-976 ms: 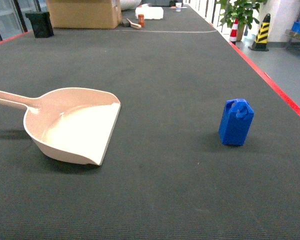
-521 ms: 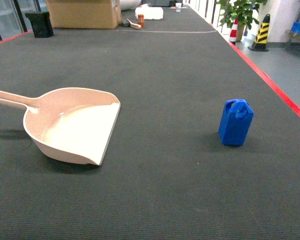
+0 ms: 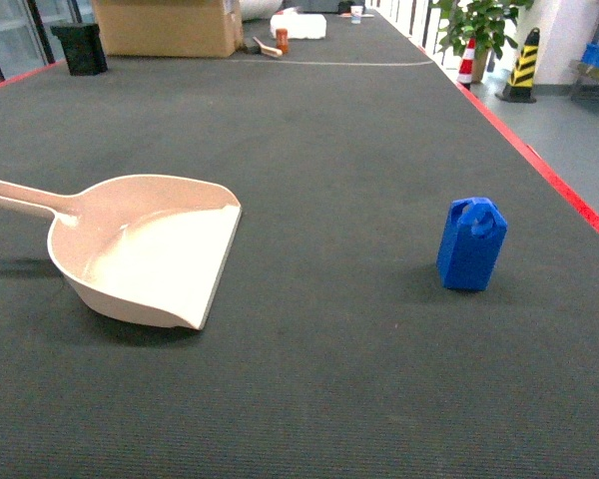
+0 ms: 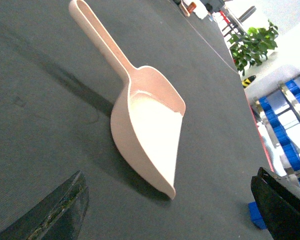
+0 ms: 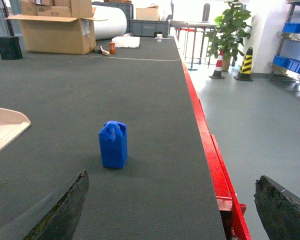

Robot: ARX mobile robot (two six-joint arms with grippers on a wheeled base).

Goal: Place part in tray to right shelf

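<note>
Part (image 3: 471,244) upright near right tabletop (image 3: 319,130) edge; tray (image 3: 145,249) near left edge, well apart; both arms' fingers (image 5: 60,210) spread wide, holding nothing

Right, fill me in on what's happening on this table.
Nothing is being handled yet. The blue part stands upright on the dark mat, apart from the empty beige tray lying to its left. Both pincers are open and hold nothing, the left facing the tray, the right facing the part.
</note>
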